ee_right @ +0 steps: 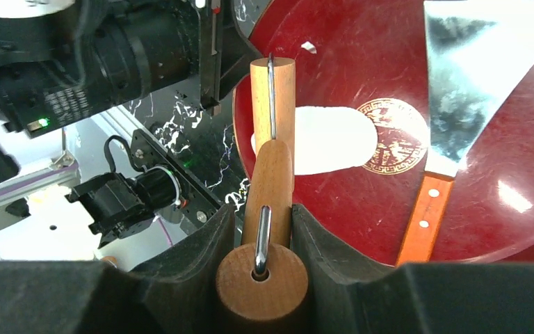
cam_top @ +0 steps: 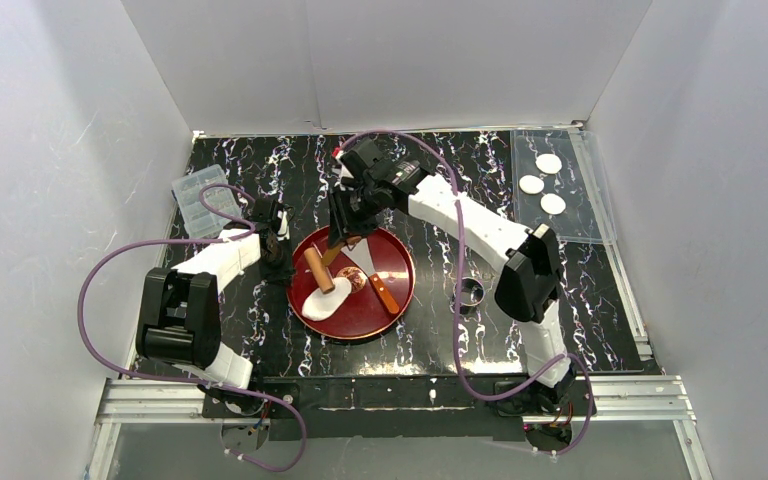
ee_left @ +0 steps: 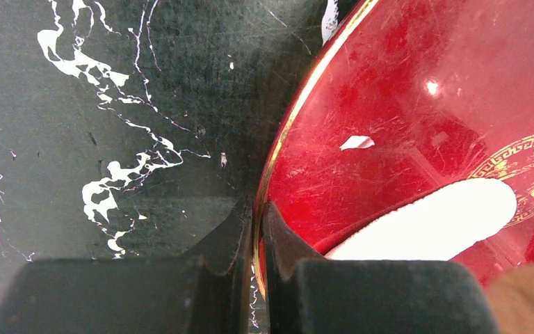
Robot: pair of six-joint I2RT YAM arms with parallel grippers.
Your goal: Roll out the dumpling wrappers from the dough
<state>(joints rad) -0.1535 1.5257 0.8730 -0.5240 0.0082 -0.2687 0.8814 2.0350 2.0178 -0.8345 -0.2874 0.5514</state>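
The dough (cam_top: 326,301) lies as a flattened white oblong on the near-left part of the red plate (cam_top: 392,262). A wooden roller (cam_top: 318,270) rests with its barrel (ee_right: 272,97) at the dough's (ee_right: 334,139) end. My right gripper (ee_right: 261,216) is shut on the roller's handle (ee_right: 268,181), above the plate's far side (cam_top: 343,240). My left gripper (ee_left: 257,209) is shut on the plate's gold rim (ee_left: 278,149) at its left edge (cam_top: 282,250). Three round dumpling wrappers (cam_top: 549,163) (cam_top: 531,184) (cam_top: 553,204) lie at the far right.
A scraper with a steel blade (ee_right: 473,76) and an orange handle (cam_top: 385,293) lies on the plate beside the dough. A small metal ring (cam_top: 471,293) stands right of the plate. The wrappers lie on a clear sheet (cam_top: 580,225). A clear plastic box (cam_top: 200,200) sits far left.
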